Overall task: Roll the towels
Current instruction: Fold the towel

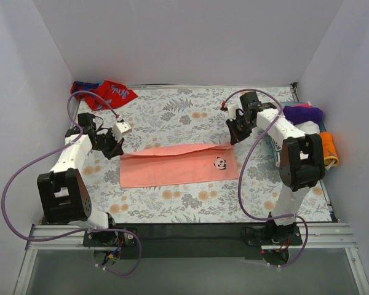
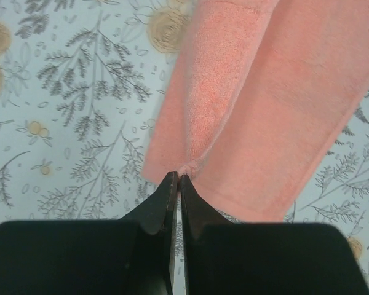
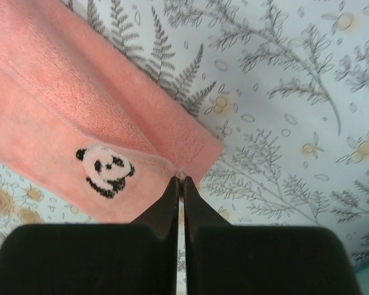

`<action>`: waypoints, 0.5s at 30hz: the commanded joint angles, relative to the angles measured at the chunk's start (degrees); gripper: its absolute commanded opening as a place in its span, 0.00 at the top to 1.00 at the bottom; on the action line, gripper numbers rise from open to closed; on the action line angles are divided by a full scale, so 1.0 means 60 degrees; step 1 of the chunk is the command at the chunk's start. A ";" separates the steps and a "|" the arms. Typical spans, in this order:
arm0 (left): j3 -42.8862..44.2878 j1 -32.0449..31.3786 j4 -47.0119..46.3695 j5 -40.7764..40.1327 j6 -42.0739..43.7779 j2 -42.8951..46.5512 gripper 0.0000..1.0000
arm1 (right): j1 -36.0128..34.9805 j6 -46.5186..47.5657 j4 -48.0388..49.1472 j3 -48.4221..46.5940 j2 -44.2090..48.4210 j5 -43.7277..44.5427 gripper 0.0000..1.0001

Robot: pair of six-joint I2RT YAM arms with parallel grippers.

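Soft, matt terry-cloth pink towel [image 1: 178, 165]

White arms [image 1: 71, 157], black end effectors [image 2: 177, 178] [image 3: 181, 179] (purple cables [image 1: 240, 184]).

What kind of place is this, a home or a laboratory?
Probably a laboratory test booth, not a home: plain white walls enclose a floral table covering, two robot arms are bolted to a metal rail, and a salmon-pink towel lies between them.

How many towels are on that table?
2 clearly: the pink towel mid-table, the red-and-blue towel in the far left corner. Coloured cloths piled at the right edge may be more towels.
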State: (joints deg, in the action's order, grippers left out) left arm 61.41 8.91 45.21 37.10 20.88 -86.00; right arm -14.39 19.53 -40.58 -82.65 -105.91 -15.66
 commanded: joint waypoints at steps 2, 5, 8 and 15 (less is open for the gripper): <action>-0.0595 0.0112 0.0902 0.0306 0.1148 0.1045 1.00 | 0.0026 0.0246 -0.0283 0.0605 0.0922 -0.0349 0.99; -0.0829 0.0200 0.1194 0.0145 0.1396 0.1382 1.00 | 0.0011 0.0509 -0.0385 0.0899 0.1230 -0.0087 0.99; -0.0962 0.0331 0.1356 -0.0002 0.1587 0.1544 1.00 | 0.0026 0.0744 -0.0546 0.1133 0.1493 0.0017 0.99; -0.0771 0.0449 0.1985 0.0159 0.1792 0.1544 1.00 | 0.0011 0.1197 -0.1263 0.1529 0.1875 -0.0290 0.99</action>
State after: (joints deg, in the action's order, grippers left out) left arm 56.05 11.16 54.28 37.06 29.17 -78.41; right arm -14.37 24.18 -44.58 -74.67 -96.73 -16.64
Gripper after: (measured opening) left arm 0.017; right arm 0.015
